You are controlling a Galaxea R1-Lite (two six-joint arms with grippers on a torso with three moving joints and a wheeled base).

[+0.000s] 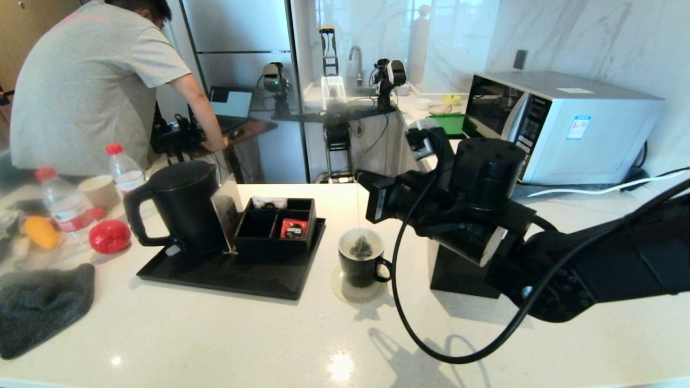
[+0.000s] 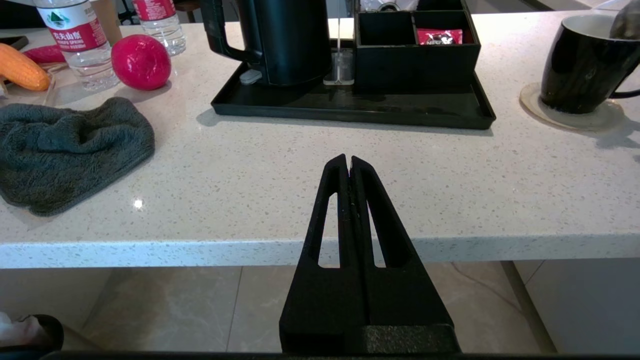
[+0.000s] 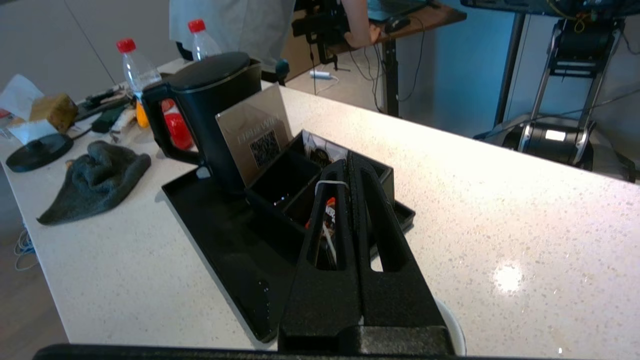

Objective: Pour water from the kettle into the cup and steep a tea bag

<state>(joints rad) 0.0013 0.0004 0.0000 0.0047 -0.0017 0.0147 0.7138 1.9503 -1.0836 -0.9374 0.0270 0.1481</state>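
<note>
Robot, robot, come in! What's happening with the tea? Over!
Right gripper shut on thread, tea bag dangling in cup. Left gripper shut, parked off the counter. Kettle on tray.

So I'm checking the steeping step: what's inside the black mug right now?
The cup holds the tea bag, hanging on its thread from the right gripper above. The mug's wall hides the lower inside, so any water level cannot be judged.
</note>
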